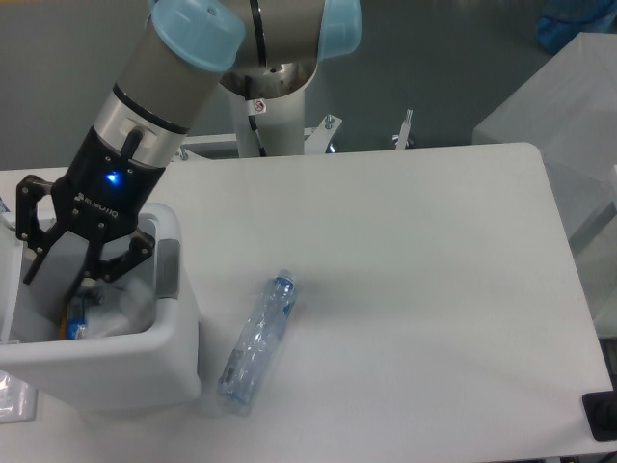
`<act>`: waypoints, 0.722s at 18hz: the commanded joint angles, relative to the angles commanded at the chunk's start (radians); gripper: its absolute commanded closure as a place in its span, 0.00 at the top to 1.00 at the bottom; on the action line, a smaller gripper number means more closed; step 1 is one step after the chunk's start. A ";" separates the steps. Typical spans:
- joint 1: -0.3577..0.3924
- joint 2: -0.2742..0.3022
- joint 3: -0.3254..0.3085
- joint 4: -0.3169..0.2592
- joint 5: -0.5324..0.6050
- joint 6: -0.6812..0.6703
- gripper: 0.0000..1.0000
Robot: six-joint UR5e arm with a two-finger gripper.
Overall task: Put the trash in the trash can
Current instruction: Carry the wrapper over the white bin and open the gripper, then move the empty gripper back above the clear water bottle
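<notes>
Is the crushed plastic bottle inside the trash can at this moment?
No, the crushed bottle lies on the table to the right of the trash can, outside its rim.

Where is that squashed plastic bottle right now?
The bottle lies on the white table, lower middle of the view, just right of the white trash can, outside it.

I see a white table [415,289] with rounded corners; on it the white trash can [145,371] stands at the left edge; a crushed clear bottle [255,342] with a blue cap lies just beside the can, angled.
</notes>
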 joint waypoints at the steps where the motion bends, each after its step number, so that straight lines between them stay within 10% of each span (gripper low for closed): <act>1: 0.011 -0.005 0.015 -0.002 0.027 0.000 0.98; 13: 0.233 -0.032 0.003 0.006 0.156 -0.075 1.00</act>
